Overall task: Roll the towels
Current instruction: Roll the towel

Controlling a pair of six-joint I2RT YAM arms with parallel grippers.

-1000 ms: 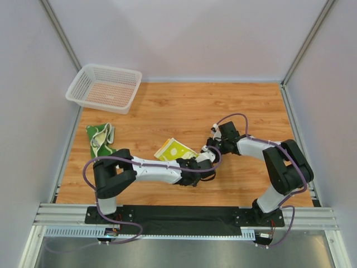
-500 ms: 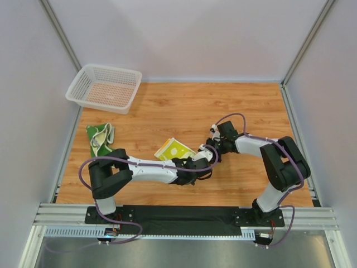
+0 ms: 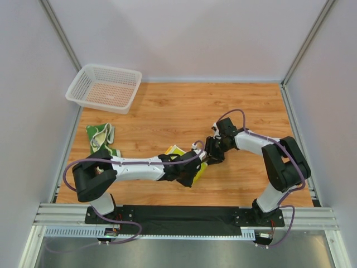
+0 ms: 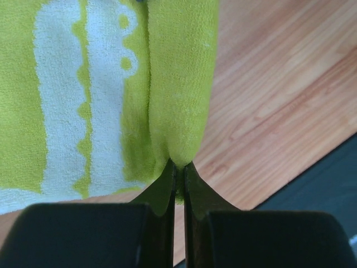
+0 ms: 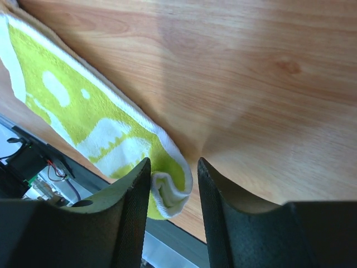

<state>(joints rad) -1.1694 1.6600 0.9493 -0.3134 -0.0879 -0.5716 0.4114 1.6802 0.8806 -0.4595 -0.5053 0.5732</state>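
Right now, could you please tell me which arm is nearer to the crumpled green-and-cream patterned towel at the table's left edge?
Left. The left arm bends right beside that towel, on its near side; the right arm is wholly over the table's right half.

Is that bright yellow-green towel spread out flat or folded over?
Folded over: the yellow-green towel has a doubled edge pinched in the left jaws, and its end looks curled in the right wrist view.
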